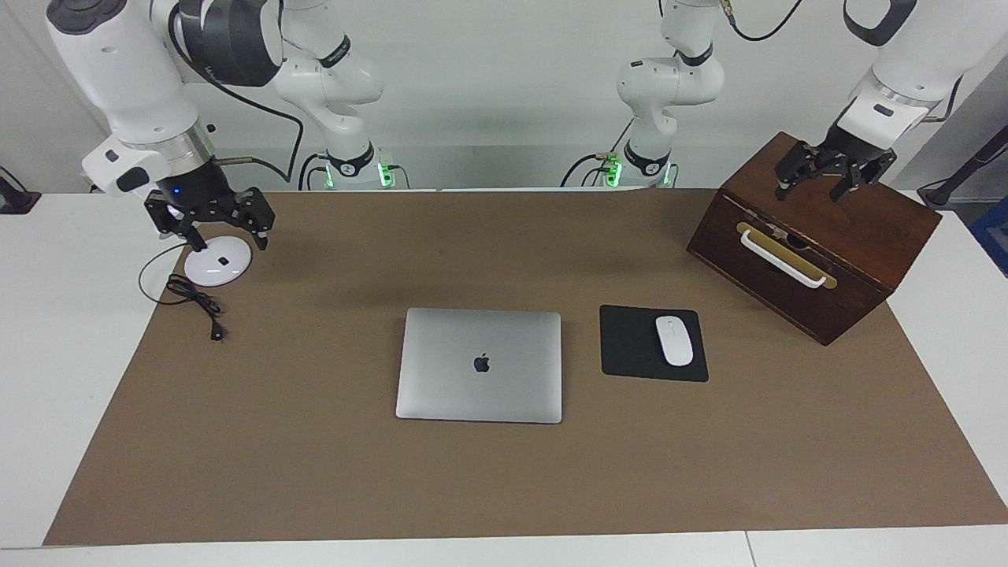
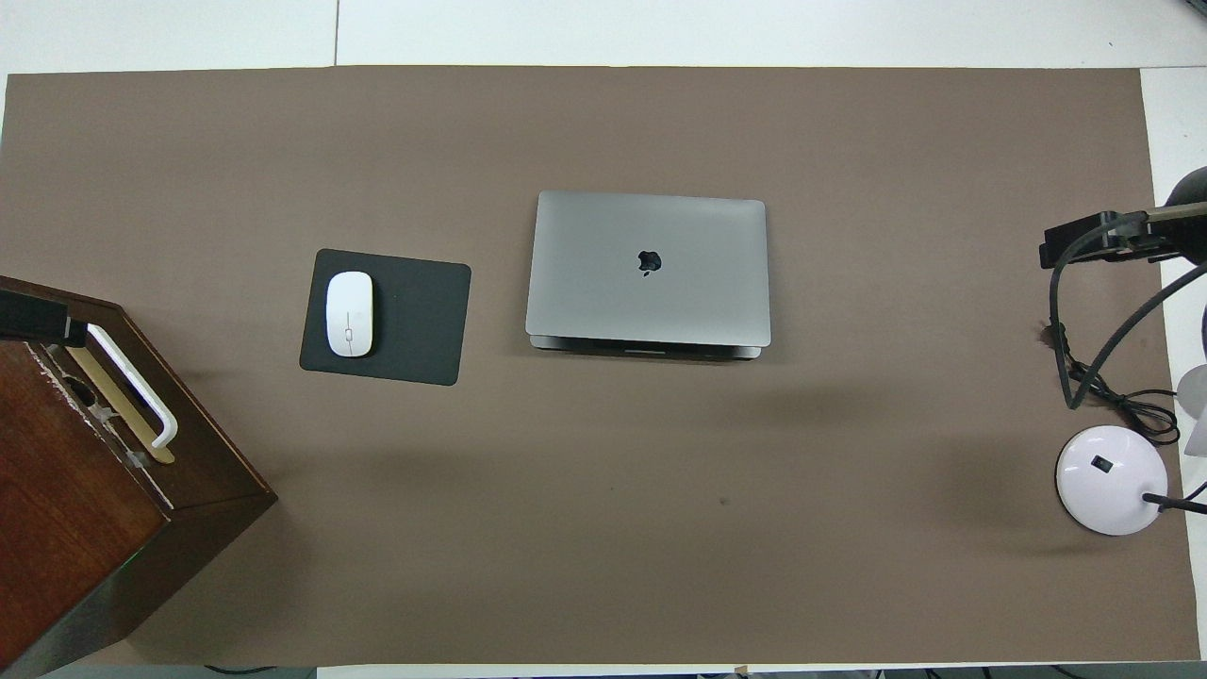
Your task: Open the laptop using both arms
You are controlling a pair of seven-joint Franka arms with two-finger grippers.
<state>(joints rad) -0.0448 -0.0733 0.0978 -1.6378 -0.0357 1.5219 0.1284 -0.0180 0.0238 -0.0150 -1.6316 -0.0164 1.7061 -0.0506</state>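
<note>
Brown mat (image 1: 315,441) holds closed laptop (image 1: 479,365); left gripper (image 1: 835,175) and right gripper (image 1: 211,222), seemingly both spread, grasp nothing.

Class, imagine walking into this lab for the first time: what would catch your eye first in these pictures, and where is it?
The closed silver laptop lies at the middle of the brown mat, lid logo up. Beside it, toward the left arm's end, a white mouse sits on a black mouse pad. The left gripper hangs with open jaws over the wooden box; the right gripper, also open, hangs over the mat near the white lamp's cable.
</note>
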